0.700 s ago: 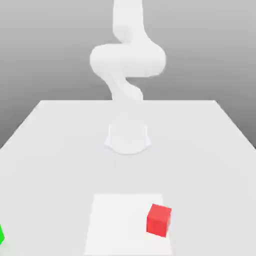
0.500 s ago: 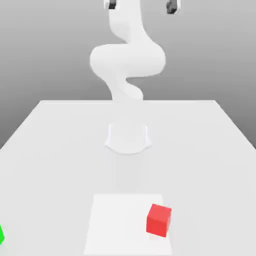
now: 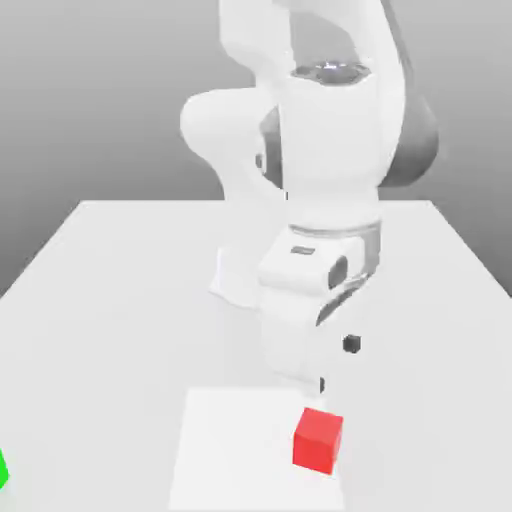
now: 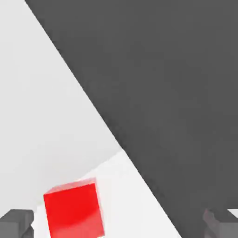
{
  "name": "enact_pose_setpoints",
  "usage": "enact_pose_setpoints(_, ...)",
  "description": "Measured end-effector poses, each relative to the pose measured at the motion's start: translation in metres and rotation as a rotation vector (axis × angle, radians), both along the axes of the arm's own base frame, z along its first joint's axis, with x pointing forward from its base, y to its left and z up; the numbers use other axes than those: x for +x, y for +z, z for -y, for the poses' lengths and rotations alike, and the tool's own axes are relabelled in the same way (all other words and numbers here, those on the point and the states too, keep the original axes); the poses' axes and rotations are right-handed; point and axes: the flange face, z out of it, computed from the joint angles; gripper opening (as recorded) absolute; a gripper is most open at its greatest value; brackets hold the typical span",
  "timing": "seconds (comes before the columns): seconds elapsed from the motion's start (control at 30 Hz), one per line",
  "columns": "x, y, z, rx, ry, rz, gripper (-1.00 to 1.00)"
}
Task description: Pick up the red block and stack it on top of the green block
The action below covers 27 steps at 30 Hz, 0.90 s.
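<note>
Red block sits untouched on the white pad at the table's near edge, gripper above it with jaws wide and empty, green block far off at exterior view's left, so grasp, carry, stack all remain.

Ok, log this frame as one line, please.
phase: approach | fingers: open, empty, above red block | red block: on table | green block: at exterior view's left edge, unstacked
</note>
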Motion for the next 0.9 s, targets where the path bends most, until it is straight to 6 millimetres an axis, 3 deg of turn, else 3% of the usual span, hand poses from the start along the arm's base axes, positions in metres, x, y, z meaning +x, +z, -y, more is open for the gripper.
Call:
enact_pose_setpoints(0.2,-0.009,-0.077,0.001,-0.024,0.064,-0.039,0.00)
enact_pose_setpoints(0.23,-0.010,-0.086,0.002,-0.024,0.064,-0.039,-1.00)
enact_pose_setpoints(0.47,-0.010,-0.088,0.002,-0.024,0.064,-0.041,-1.00)
enact_pose_setpoints(0.63,-0.010,-0.039,0.001,-0.024,0.064,-0.041,-1.00)
enact_pose_setpoints(0.73,0.008,-0.030,0.038,-0.021,0.026,-0.060,-1.00)
enact_pose_setpoints(0.9,0.041,-0.029,0.137,-0.009,-0.060,-0.088,-1.00)
